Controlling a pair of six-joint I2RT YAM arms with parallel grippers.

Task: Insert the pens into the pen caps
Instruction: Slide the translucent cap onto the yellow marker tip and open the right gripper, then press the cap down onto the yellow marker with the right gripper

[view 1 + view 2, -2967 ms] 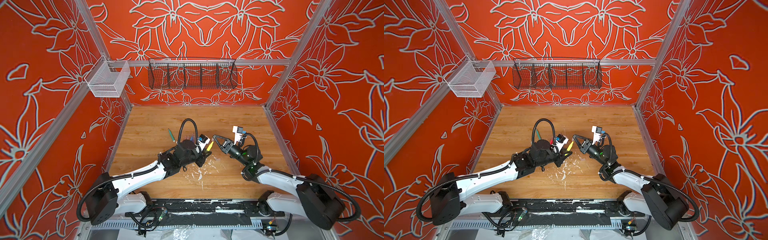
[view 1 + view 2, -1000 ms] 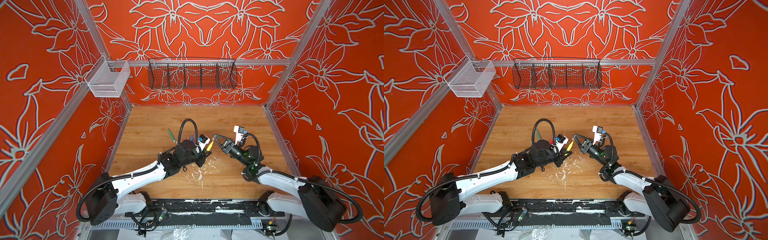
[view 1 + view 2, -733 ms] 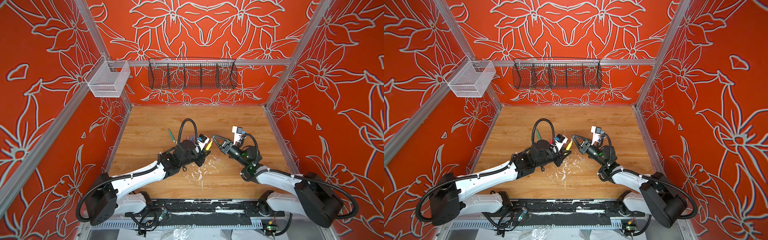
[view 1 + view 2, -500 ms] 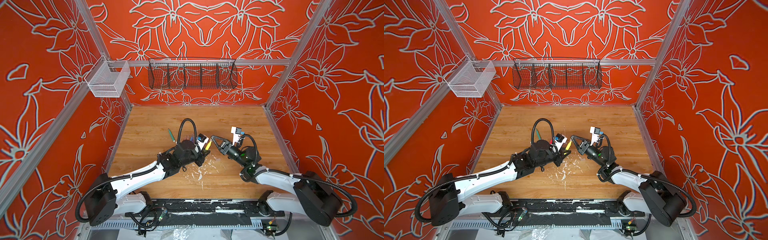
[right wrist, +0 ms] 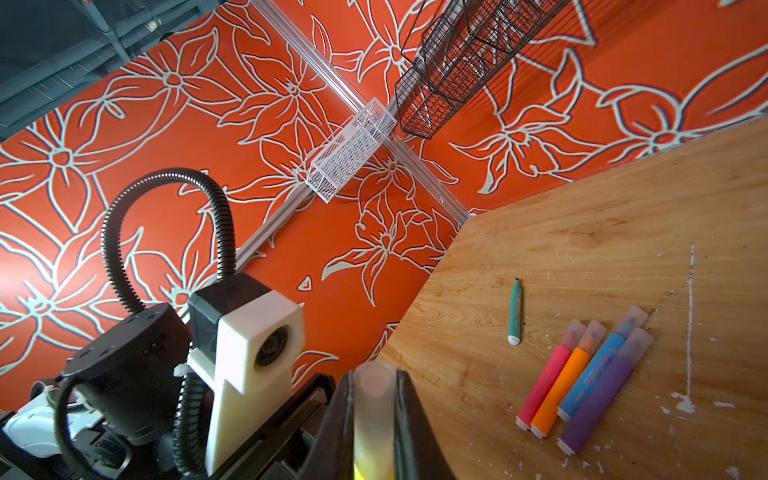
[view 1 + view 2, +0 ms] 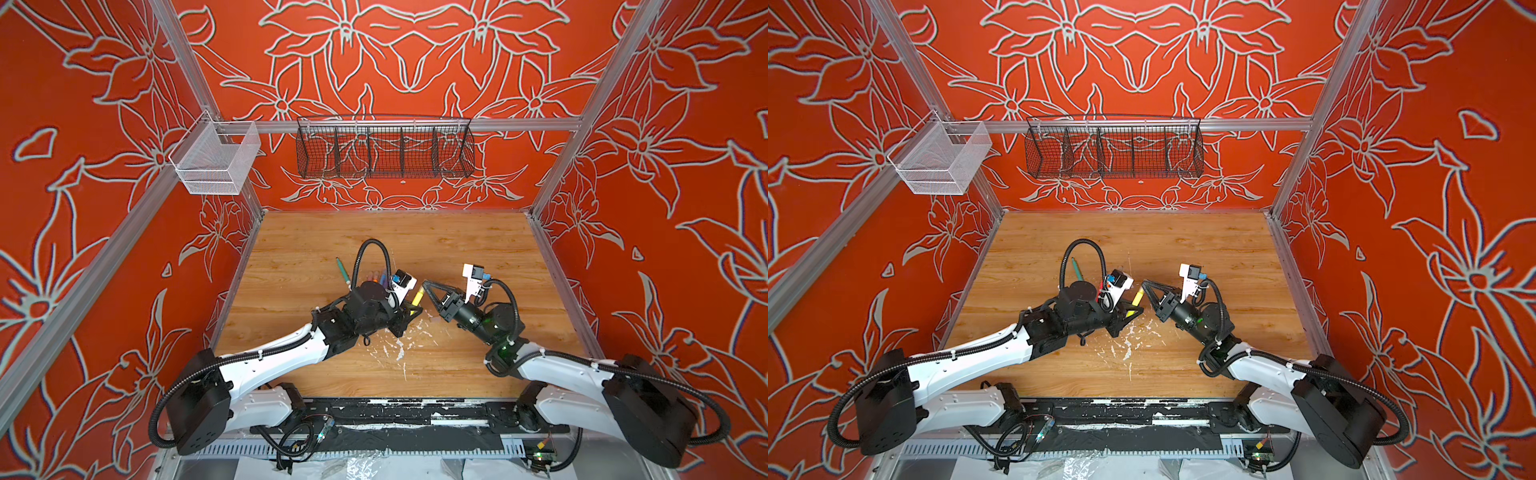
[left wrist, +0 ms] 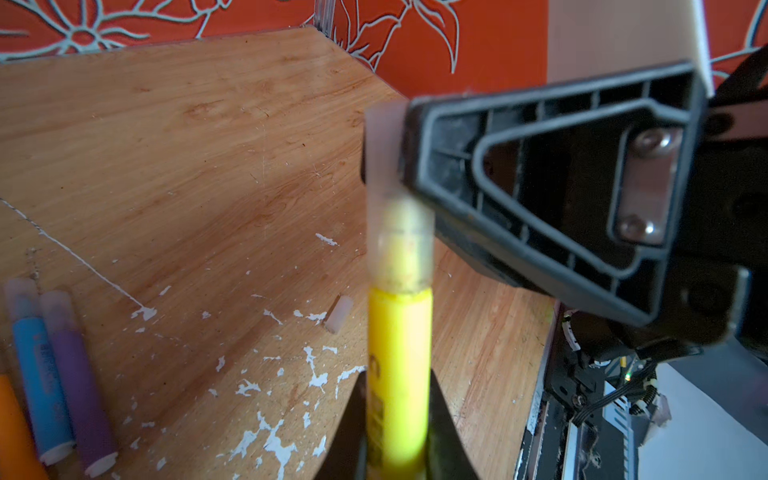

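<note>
Yellow pen (image 7: 398, 365) is clamped in the left tool (image 6: 409, 309) over the bench (image 7: 187, 145), its tip seated in the clear cap (image 7: 390, 187) flanked by the right tool (image 5: 374, 376), whose grip cannot be told.

Light fell bright and even on the counter (image 6: 291, 266), shadows beneath the arms (image 6: 270, 357) soft. In the left wrist view the yellow pen (image 7: 398, 374) was blurred close to the lens — the counter behind it sharp.

Pen (image 7: 399, 353) meets cap (image 7: 395, 187) above worktop (image 6: 415, 241)
Left end effector (image 6: 411, 308) holds pen, right end effector (image 6: 424, 284) flanks cap; four pens (image 5: 590, 380) lie behind, single pen (image 6: 343, 270) left of them, spare cap (image 7: 338, 313) in front
</note>
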